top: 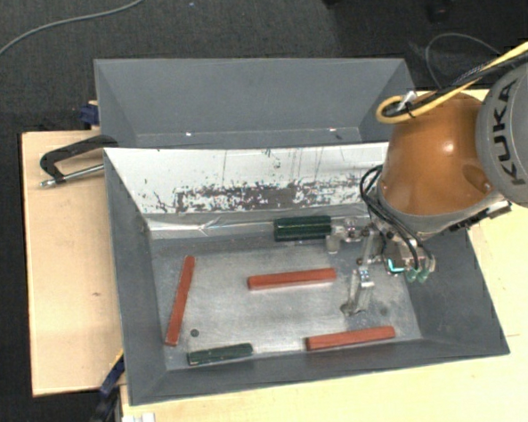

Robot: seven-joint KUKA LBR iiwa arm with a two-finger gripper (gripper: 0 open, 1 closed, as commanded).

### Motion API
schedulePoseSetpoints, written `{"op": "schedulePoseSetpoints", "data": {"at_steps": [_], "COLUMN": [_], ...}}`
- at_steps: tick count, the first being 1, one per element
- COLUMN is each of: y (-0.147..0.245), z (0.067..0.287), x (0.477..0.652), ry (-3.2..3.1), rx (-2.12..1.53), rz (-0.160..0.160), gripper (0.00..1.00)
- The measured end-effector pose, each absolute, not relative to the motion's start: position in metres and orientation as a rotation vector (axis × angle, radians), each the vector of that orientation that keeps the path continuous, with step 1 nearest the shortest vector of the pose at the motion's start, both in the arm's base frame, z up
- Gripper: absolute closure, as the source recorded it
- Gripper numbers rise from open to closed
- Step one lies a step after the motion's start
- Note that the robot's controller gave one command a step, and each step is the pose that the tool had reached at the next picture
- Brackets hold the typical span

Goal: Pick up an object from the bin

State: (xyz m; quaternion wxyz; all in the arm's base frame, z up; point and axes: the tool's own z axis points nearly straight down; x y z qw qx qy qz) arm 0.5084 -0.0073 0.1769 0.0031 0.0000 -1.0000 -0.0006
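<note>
Closest to us, by the front wall of the grey bin, lies a long red stick on the right side; left of it, along the same wall, lies a dark green stick; the two are well apart. The gripper hangs low on the right side of the bin, under the arm's big orange cover; its tip is over bare floor, just behind the long red stick and near the right end of a middle red stick; I cannot tell if the pincer is apart or together. A tilted red stick lies far off on the left; a dark green block sits by the back wall.
</note>
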Motion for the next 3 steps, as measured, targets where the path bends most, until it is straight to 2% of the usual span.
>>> {"op": "schedulePoseSetpoints", "data": {"at_steps": [1,2,3], "y": [0.007,0.007,0.014], "z": [0.07,0.071,0.22], "x": [0.564,0.563,0.555], "ry": [-3.121,-3.12,-3.142], "rx": [-0.405,-0.402,-0.29], "rz": [-0.004,-0.002,-0.004], "gripper": [0.0,1.0,1.0]}}
